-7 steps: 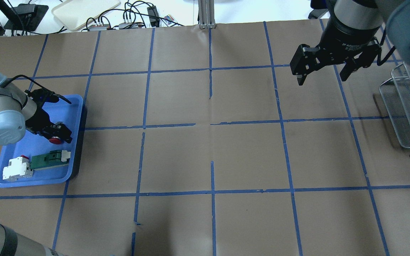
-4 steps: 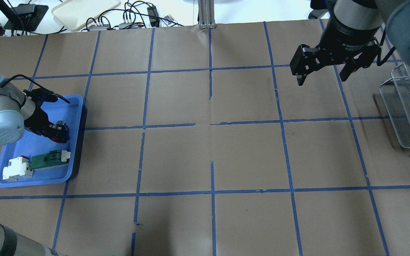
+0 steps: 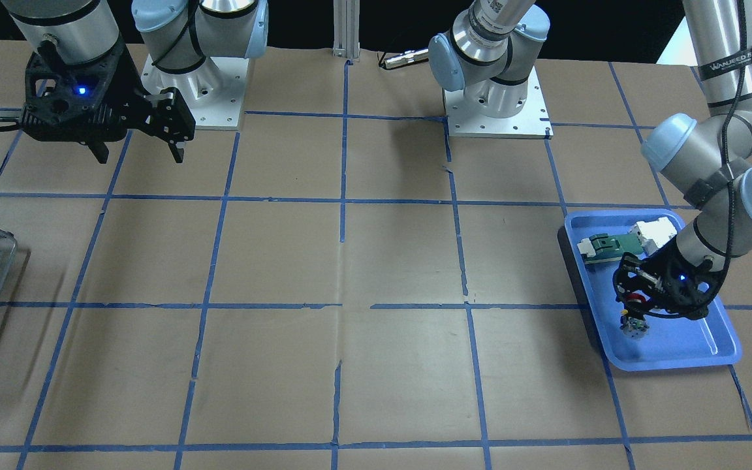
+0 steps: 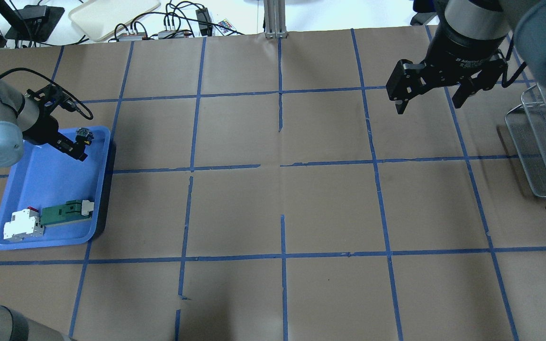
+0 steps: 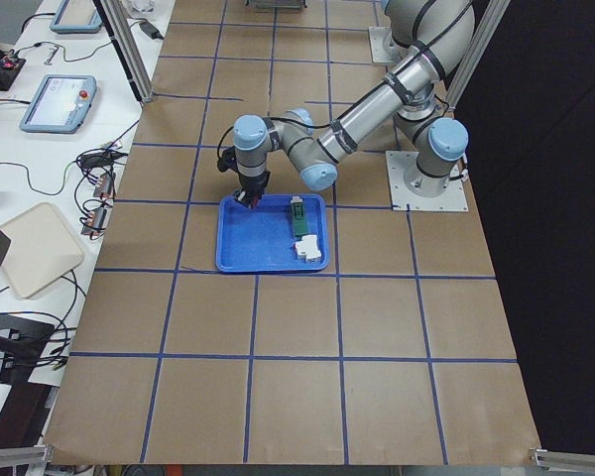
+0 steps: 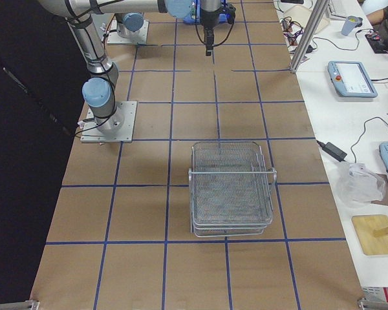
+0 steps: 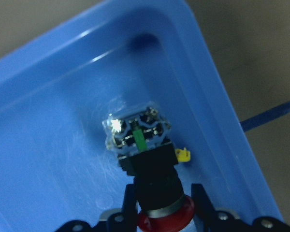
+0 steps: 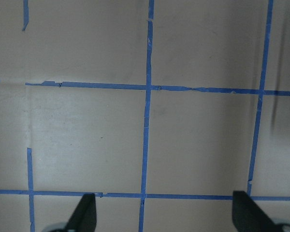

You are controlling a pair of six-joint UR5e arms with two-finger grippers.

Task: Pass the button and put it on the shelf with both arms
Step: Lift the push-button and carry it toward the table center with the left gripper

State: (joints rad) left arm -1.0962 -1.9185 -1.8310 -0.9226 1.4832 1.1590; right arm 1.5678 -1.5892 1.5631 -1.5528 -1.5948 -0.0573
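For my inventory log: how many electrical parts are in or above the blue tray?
3. The button, held by the left gripper above the blue tray's far corner; the green-and-white flat part and the white-and-red block, side by side at its near end. None seems hidden.

Brown table (image 4: 330, 208) gridded with blue tape (image 4: 283, 284), beside a white bench (image 5: 20, 164) strewn with cables (image 4: 180, 21).

A green-and-white flat part (image 4: 67, 211) and a white-and-red block (image 4: 22, 223) are being held side by side in a blue tray (image 4: 50, 189), which is being carried by the desk (image 4: 330, 208).
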